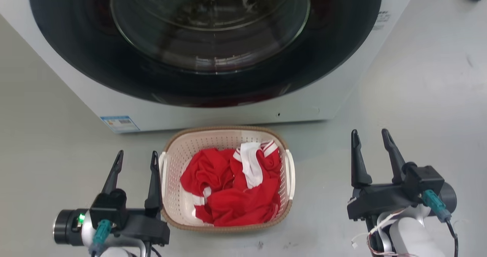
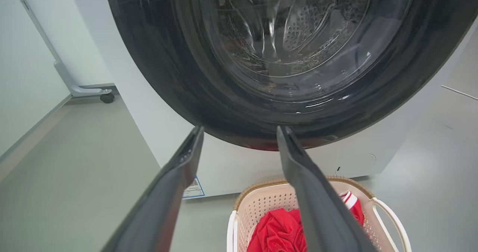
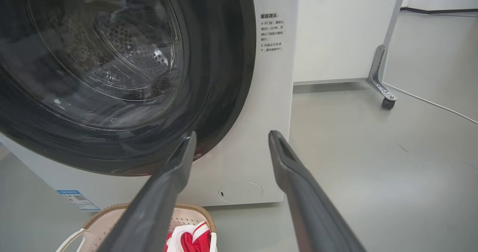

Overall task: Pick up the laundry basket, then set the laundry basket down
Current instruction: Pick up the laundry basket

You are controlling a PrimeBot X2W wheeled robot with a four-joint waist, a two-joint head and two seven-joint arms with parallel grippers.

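Laundry basket: one (image 1: pixel 174 181), cream with a brown rim, standing upright on the floor (image 1: pixel 418 97) just before the washer (image 1: pixel 95 101), between the two grippers.
Handles: two, white, a left handle (image 1: pixel 163 165) and a right handle (image 1: pixel 291 173), one on each short side, both free.
Contents: one heap of red cloth (image 1: pixel 228 192) with white trim; number of pieces cannot be told.
Left gripper: one (image 1: pixel 137 153), fingers spread, holding nothing, its inner finger just beside the left handle; contact cannot be told.
Right gripper: one (image 1: pixel 370 131), fingers spread, holding nothing, well apart from the right handle, over bare floor.
Washer: one, white, with one round dark door (image 1: pixel 209 28), shut, and one blue label (image 1: pixel 120 123) at the front's lower left corner.
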